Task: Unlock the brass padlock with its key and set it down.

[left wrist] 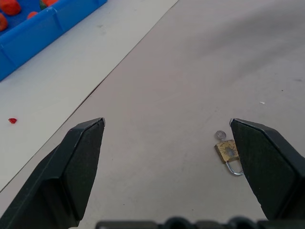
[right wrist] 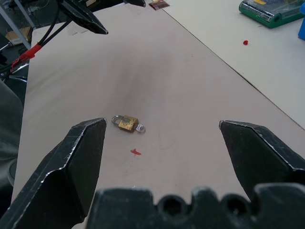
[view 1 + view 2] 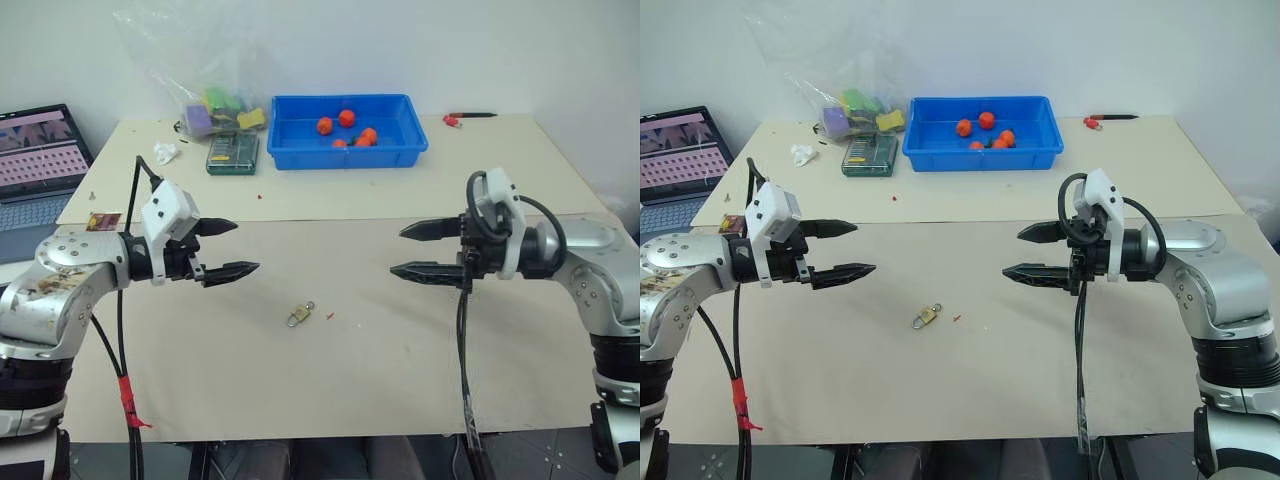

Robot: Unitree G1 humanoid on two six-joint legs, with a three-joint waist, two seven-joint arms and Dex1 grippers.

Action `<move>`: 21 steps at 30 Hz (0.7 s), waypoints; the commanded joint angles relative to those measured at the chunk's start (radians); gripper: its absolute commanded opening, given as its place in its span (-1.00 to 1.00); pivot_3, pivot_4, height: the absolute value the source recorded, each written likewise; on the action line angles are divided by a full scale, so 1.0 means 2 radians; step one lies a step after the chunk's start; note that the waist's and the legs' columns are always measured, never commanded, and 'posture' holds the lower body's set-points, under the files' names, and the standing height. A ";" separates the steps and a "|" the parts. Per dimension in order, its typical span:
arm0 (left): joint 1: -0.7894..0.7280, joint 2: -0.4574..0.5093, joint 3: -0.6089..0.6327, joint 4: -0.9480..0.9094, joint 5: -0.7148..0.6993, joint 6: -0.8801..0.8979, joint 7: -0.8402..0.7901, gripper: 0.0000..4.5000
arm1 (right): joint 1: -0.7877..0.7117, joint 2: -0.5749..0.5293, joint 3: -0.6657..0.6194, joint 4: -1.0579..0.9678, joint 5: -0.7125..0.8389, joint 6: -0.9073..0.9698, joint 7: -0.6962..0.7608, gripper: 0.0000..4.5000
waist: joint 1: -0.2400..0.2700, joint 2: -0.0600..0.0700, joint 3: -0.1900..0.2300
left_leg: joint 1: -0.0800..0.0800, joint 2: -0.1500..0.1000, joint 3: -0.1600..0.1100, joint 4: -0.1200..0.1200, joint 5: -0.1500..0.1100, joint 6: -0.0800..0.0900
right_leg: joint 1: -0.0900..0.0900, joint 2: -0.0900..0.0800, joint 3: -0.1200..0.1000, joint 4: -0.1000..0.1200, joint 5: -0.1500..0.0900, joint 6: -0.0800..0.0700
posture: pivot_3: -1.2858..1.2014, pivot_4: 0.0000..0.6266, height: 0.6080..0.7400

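At the far left a laptop (image 3: 35, 150) is sitting open beside the table (image 3: 330, 380), its screen lit. Next to it the left gripper (image 3: 232, 249) is hovering above the beige tabletop with its two black fingers spread wide and nothing between them, pointing inward toward the middle. A small dark card (image 3: 104, 221) is lying on the table just behind that arm. Farther back on the left, a clear bag of coloured blocks (image 3: 215, 108) is resting near the wall, with a green box (image 3: 233, 152) lying just in front of it and a crumpled white scrap (image 3: 165, 152) nearby. In the middle of the table, between the two grippers and nearer the front edge, the brass padlock (image 3: 299, 316) is lying flat, untouched, with a small silvery key part (image 2: 139, 128) sticking out of its body opposite the shackle; a tiny red scrap (image 3: 330, 316) is lying just beside it. Behind, a blue bin (image 3: 345, 147) is holding several orange-red balls (image 3: 346, 118). To the right, the right gripper (image 3: 410, 251) is hanging level with its fingers likewise spread apart and empty, aimed toward the left one. A red-tipped pen (image 3: 470, 117) is lying at the back right.
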 commanded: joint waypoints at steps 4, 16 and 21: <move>-0.019 -0.026 -0.001 -0.008 -0.027 0.018 0.002 1.00 | 0.010 -0.002 -0.011 -0.011 -0.004 -0.009 -0.022 0.99 | 0.005 0.000 0.000 | 0.000 0.000 0.000 0.000 0.000 0.000 | 0.000 0.000 0.000 0.000 0.000 0.000 | 0.03 -0.52 1.00; 0.062 -0.107 -0.077 -0.090 -0.003 0.072 0.110 1.00 | 0.035 0.006 -0.003 -0.016 -0.037 -0.033 -0.061 0.99 | 0.011 0.000 0.000 | -0.003 0.000 0.003 0.000 0.000 0.000 | -0.004 0.000 0.002 0.000 0.001 -0.001 | 0.03 -0.52 1.00; 0.091 -0.166 -0.102 -0.114 0.020 0.102 0.194 1.00 | 0.056 0.006 -0.012 -0.028 -0.037 -0.035 -0.080 0.99 | 0.013 0.000 0.000 | -0.003 0.000 0.005 0.000 0.000 0.000 | -0.005 0.000 0.003 0.000 0.001 -0.001 | 0.03 -0.52 1.00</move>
